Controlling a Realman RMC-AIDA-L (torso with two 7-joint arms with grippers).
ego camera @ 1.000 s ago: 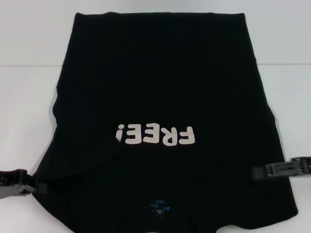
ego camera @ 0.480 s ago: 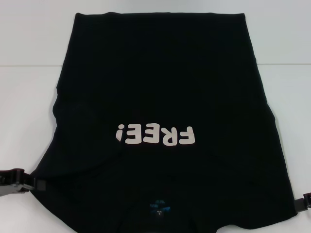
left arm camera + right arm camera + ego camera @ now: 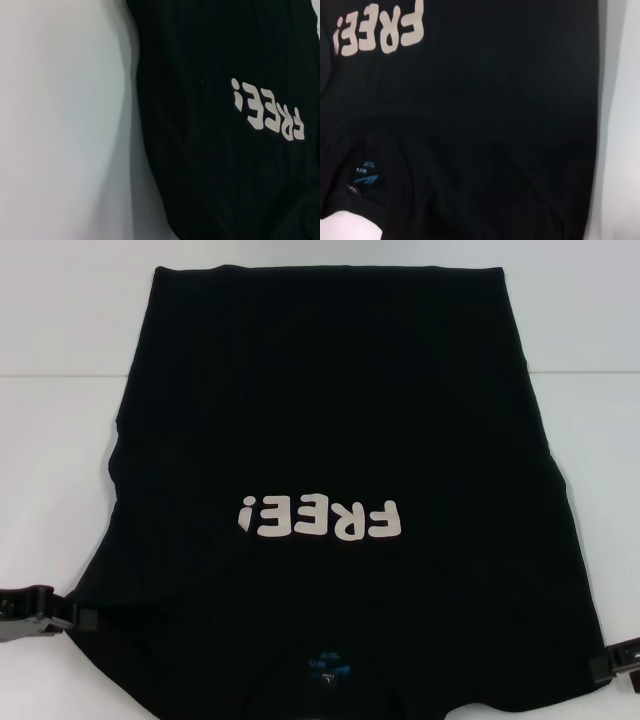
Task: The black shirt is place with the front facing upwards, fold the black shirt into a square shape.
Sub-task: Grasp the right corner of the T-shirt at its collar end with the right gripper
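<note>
White tabletop [image 3: 60, 440] carries the shirt [image 3: 330, 420], laid flat with the front up. Its white lettering [image 3: 320, 519] and blue neck label [image 3: 325, 668] face the robot; the hem lies at the far end. The sleeves appear folded in, since the outline runs as one long panel.

The left tool [image 3: 45, 618] sits at the shirt's near left edge, its tip touching the cloth. The right tool [image 3: 612, 664] sits at the near right edge, level with the collar. The left tool is clamped on cloth; whether the right tool is apart, together or clamped on cloth cannot be told.

Judgement: the step in hand is to take both near corners for a lengthwise fold towards the hem. To do it well, each tool should pinch all layers at its own edge. Both should sit equally far from the label, lift together and travel level, so the fold line runs square across the panel.

Not visible or unclear:
- Neither wrist view shows its own fingers, only cloth, lettering and bare tabletop.
- The near shoulder line is cut off in the head view.
- Black cloth hides creases and layer edges, so the sleeve folds cannot be confirmed.
- Contact between the right tool and the shirt cannot be settled.
</note>
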